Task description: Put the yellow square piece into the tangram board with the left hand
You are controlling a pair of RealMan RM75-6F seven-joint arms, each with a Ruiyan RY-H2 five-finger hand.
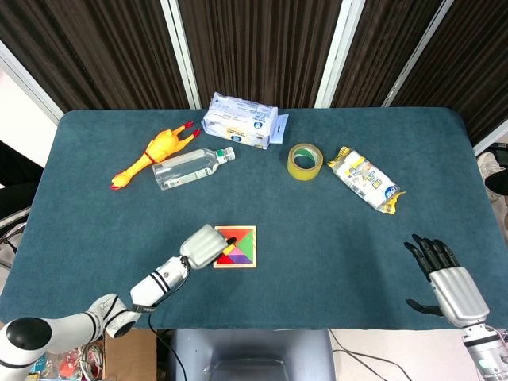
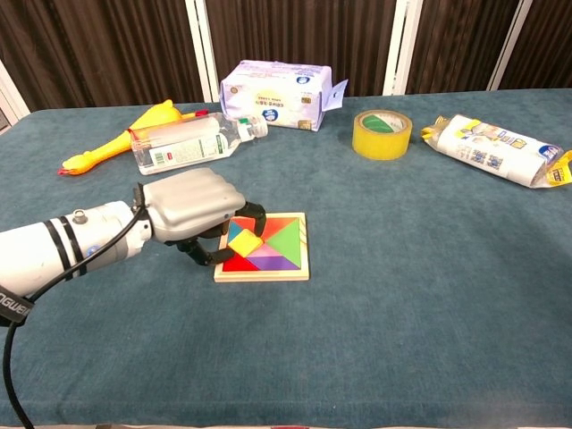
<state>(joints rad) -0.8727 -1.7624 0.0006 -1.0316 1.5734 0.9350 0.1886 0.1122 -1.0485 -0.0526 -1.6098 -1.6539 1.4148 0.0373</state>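
Midway up the chest view, the left hand (image 2: 192, 217) sits at the left edge of the tangram board (image 2: 264, 270), its dark fingertips (image 2: 253, 214) curled down over the board's left side. The yellow square piece (image 2: 244, 241) lies tilted on the board's left half, just beside those fingertips; whether they actually pinch it, I cannot tell from either camera. Red, green, purple and blue pieces fill the rest of the wooden frame. Bottom right of the head view, the right hand (image 1: 450, 282) rests well apart from everything, fingers spread and holding nothing. Along the top of the table: a rubber chicken (image 1: 154, 152) and a clear water bottle (image 1: 191, 166) at upper left, a wet-wipes pack (image 1: 240, 120) behind them, a yellow tape roll (image 1: 304, 161) at centre, a snack packet (image 1: 364, 178) to its right.
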